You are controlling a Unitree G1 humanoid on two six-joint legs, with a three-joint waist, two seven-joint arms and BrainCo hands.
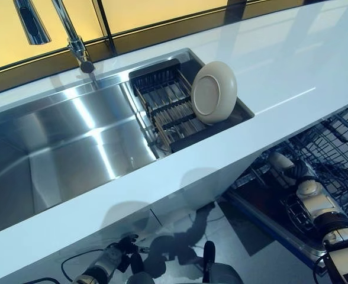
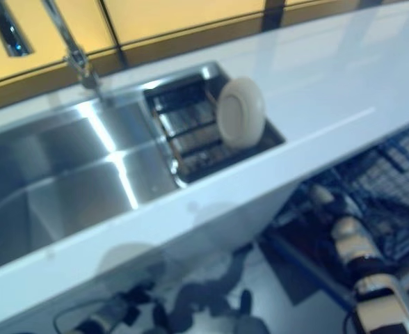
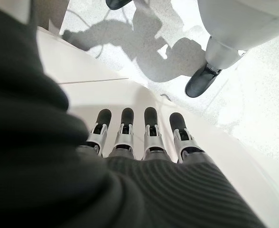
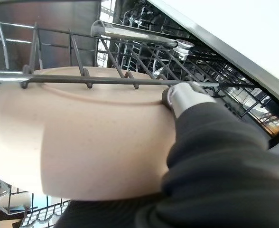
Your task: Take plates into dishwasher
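White counter point(image 1: 292, 77) runs past steel sink point(image 1: 55, 148); one beige plate point(image 1: 213, 92) stands upright in its drying rack point(image 1: 168, 109). Left wrist: my left hand point(image 3: 134, 142) low, fingers straight, holding nothing. Right wrist: my right hand point(image 4: 187, 102) pinches second plate point(image 4: 82, 152) among dishwasher rack point(image 4: 130, 61) wires.

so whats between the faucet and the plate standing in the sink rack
In the left eye view, only bare slats of the black rack lie between the faucet and the upright plate.
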